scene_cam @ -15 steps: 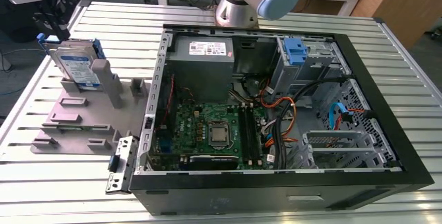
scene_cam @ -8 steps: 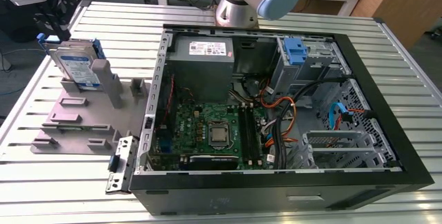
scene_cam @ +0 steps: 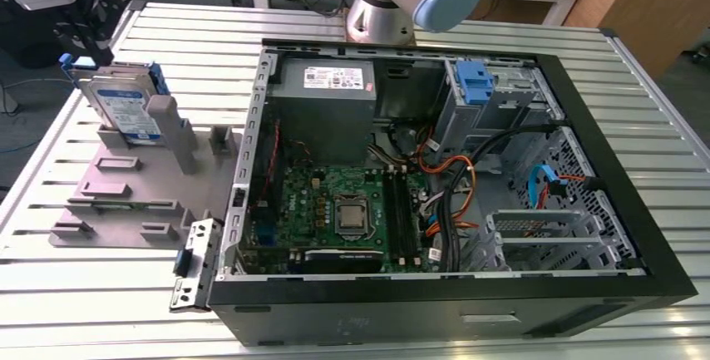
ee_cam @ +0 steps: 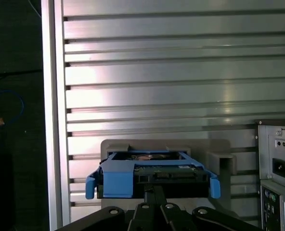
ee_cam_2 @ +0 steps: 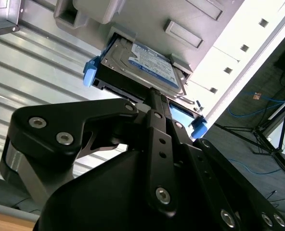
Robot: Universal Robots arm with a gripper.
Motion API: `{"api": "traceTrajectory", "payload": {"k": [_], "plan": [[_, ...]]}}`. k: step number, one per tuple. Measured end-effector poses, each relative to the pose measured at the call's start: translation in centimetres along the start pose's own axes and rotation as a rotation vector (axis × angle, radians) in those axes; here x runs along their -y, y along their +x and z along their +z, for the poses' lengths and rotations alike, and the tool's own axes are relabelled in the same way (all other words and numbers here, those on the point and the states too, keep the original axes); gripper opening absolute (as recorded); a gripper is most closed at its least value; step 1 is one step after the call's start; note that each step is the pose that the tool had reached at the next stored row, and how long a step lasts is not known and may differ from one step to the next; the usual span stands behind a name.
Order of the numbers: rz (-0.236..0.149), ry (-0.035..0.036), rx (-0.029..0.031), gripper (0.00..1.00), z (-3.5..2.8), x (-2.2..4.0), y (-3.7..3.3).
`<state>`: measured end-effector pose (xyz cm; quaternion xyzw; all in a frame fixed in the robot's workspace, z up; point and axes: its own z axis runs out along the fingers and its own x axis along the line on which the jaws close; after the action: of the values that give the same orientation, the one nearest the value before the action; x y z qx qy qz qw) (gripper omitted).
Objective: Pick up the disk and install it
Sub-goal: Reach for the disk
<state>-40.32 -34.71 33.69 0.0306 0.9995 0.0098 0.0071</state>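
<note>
The disk (scene_cam: 120,104), a silver drive with a white-and-blue label in a blue carrier, stands on edge in a grey holder (scene_cam: 128,181) at the exterior view's left. My gripper (scene_cam: 86,40) hangs directly above it. In both wrist views the black fingers (ee_cam_2: 154,113) are drawn close together and meet the middle of the disk's near edge (ee_cam: 149,175). The label face (ee_cam_2: 149,65) and the blue end tabs (ee_cam_2: 90,71) are in view in the second wrist view. The disk still rests in the holder.
An open black computer case (scene_cam: 444,293) lies at the exterior view's right, with a motherboard (scene_cam: 338,210), a grey power supply (scene_cam: 324,81), cables and a blue bracket (scene_cam: 475,86) in the drive bay. A loose metal bracket (scene_cam: 191,264) leans by the case. All rests on a ribbed metal table (scene_cam: 100,302).
</note>
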Motion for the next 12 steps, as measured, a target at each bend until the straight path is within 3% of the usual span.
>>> {"api": "traceTrajectory", "payload": {"k": [12], "plan": [[0.0, 0.0002, 0.0001, 0.11, 0.27, 0.01, 0.03]]}}
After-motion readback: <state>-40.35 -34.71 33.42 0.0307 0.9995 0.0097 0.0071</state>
